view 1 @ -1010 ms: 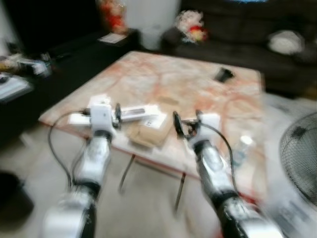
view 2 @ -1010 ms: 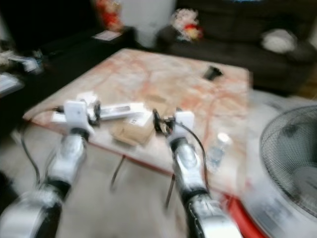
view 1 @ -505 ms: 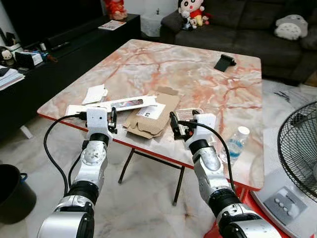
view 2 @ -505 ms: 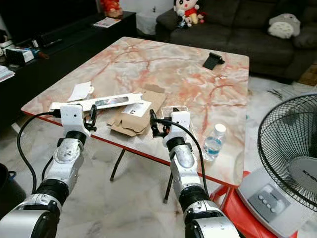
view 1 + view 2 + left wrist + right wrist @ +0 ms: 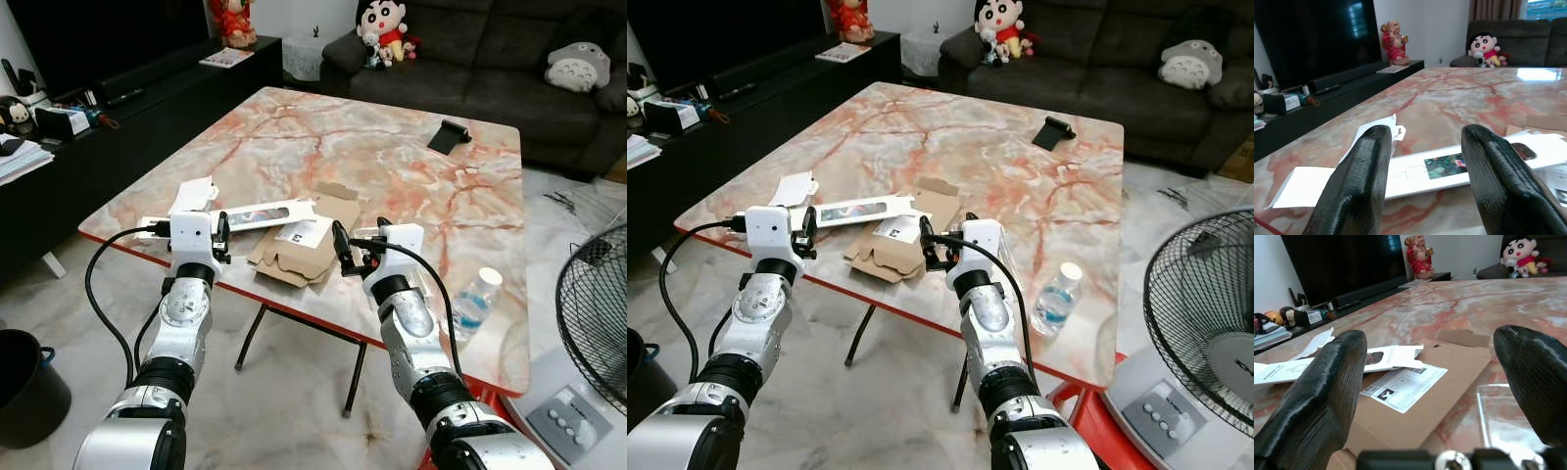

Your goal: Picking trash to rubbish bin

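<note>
Lying flattened, cardboard box (image 5: 304,245) faces both parted hands; bin (image 5: 29,382) stands aside.

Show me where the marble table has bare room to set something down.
The middle of the marble table is bare, from the flattened cardboard box up to the black phone stand. The near left edge is crowded: white packaging strip, crumpled paper, both end effectors.
</note>
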Tool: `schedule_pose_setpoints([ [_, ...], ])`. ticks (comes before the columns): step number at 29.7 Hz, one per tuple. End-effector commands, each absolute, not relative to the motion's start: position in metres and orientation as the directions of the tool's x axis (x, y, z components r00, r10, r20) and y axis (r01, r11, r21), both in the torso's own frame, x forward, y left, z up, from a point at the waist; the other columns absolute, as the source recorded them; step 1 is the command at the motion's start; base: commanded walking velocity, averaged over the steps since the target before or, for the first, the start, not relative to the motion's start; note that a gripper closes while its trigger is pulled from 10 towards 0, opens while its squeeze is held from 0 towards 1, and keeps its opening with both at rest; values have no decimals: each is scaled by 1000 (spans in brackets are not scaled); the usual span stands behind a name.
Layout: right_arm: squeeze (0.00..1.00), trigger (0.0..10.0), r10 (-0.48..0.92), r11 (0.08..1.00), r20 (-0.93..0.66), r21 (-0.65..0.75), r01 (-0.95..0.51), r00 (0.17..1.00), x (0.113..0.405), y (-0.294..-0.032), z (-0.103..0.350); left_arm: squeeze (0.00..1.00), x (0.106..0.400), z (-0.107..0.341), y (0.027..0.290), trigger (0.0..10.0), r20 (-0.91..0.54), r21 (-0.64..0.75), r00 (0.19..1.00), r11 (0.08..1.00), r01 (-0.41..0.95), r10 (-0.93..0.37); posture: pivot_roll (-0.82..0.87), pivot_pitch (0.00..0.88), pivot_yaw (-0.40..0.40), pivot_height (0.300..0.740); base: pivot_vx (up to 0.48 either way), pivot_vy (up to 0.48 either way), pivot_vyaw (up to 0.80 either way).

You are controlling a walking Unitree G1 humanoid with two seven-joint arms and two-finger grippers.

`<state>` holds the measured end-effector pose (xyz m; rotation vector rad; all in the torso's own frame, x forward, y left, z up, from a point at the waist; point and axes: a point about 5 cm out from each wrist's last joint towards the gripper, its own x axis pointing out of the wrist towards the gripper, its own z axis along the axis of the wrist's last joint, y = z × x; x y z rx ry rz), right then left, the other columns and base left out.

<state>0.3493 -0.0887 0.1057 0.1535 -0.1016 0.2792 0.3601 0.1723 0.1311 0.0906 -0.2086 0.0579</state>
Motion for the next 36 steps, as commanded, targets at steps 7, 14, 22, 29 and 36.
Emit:
schedule_pose_setpoints([
  [7, 0, 10000, 277, 947, 132, 129, -294, 952, 352, -85, 112, 0, 362, 135, 176, 10000, 213, 84, 975, 993, -77, 58, 4, 0, -18, 740, 325, 0, 0],
  [14, 0, 10000, 280, 946, 134, 129, -297, 951, 352, -84, 112, 0, 362, 136, 175, 10000, 217, 85, 975, 993, -76, 56, 4, 0, -18, 740, 322, 0, 0],
  [22, 0, 10000, 282, 944, 135, 140, -300, 950, 353, -84, 112, 0, 362, 136, 174, 10000, 218, 85, 975, 994, -70, 50, 4, 0, -18, 740, 325, 0, 0],
  [29, 0, 10000, 293, 942, 135, 130, -310, 946, 352, -82, 112, 0, 362, 136, 169, 10000, 225, 88, 974, 995, -39, 19, 4, 0, -18, 740, 47, 0, 0],
  [36, 0, 10000, 291, 944, 132, 123, -307, 948, 351, -83, 111, 0, 361, 133, 166, 10000, 205, 92, 979, 996, -15, -4, 4, 0, -18, 740, 0, 0, 0],
])
